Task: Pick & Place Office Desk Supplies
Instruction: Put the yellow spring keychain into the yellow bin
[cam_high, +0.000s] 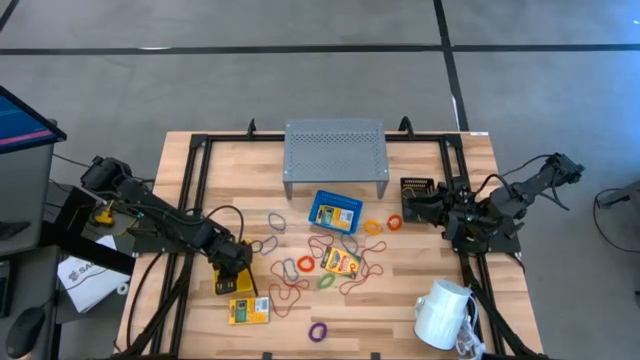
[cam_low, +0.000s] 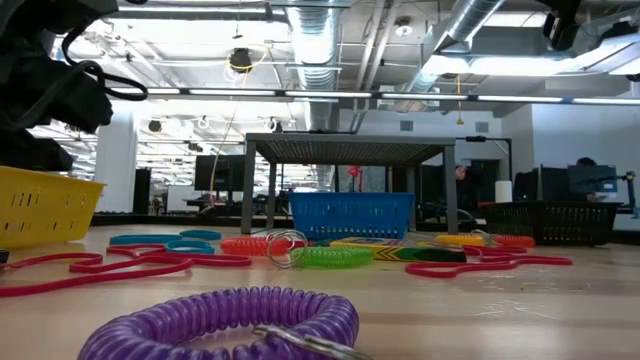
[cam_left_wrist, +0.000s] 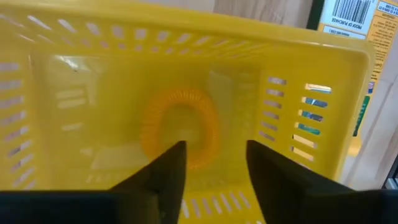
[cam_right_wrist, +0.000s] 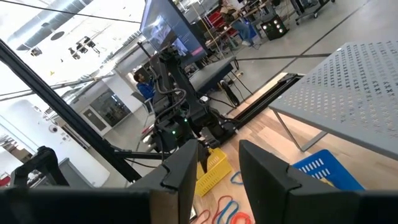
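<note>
While wooden table (cam_high: 420, 310) holds loops (cam_high: 330, 262), monitors line room.

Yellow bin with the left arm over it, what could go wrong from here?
1. The left gripper hangs low inside the yellow bin with open fingers; lifting off at an angle could catch the wall and drag or tip the bin.
2. The orange coil lies right under the fingers and might snag on one and come back out.
3. A printed packet lies beside the bin and could get nudged.

Three bins: yellow bin (cam_left_wrist: 323, 124), blue bin (cam_high: 335, 212), black-mesh bin (cam_high: 418, 190); three packets (cam_high: 341, 262).
</note>
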